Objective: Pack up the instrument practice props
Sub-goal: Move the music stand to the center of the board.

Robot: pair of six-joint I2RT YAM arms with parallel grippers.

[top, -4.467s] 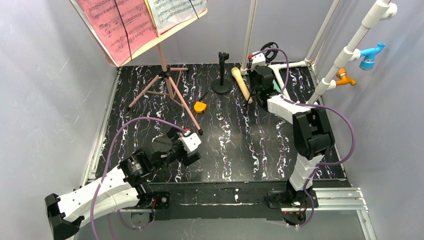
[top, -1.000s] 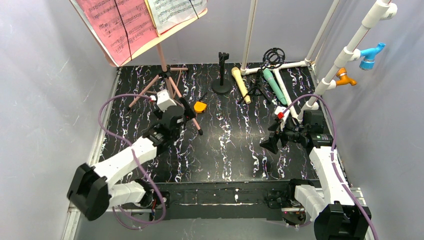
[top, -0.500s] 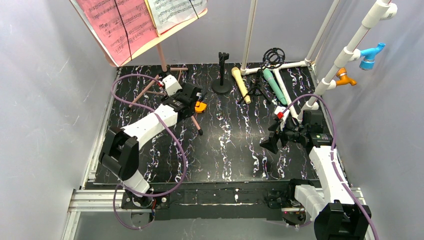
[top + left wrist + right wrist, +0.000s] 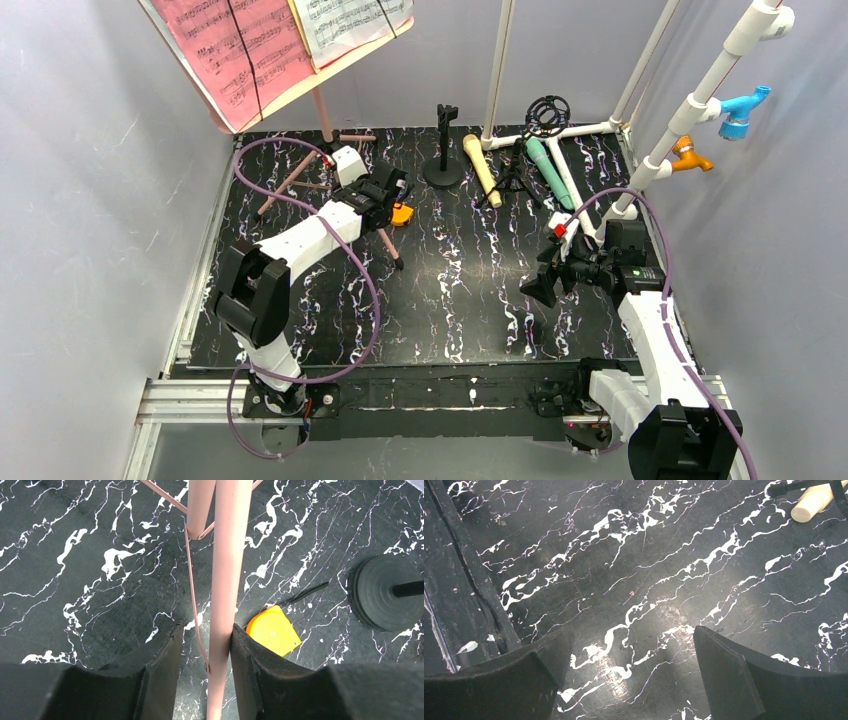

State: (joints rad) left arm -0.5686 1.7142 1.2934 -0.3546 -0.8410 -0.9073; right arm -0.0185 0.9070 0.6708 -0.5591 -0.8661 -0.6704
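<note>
Pink tubular tripod leg (image 4: 223,570) straddled by left gripper (image 4: 206,630), not clamped: one black finger (image 4: 250,670) touching, other just apart. Right gripper (image 4: 630,630) spread wide above black marbled table (image 4: 649,555).

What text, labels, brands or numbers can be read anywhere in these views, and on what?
No word, brand or number can be read in any view.
pink music sheet: printed staves and notes, too small to read.
white music sheet: printed notation, too small to read.
small orange object: the face in view shows no lettering.
</note>
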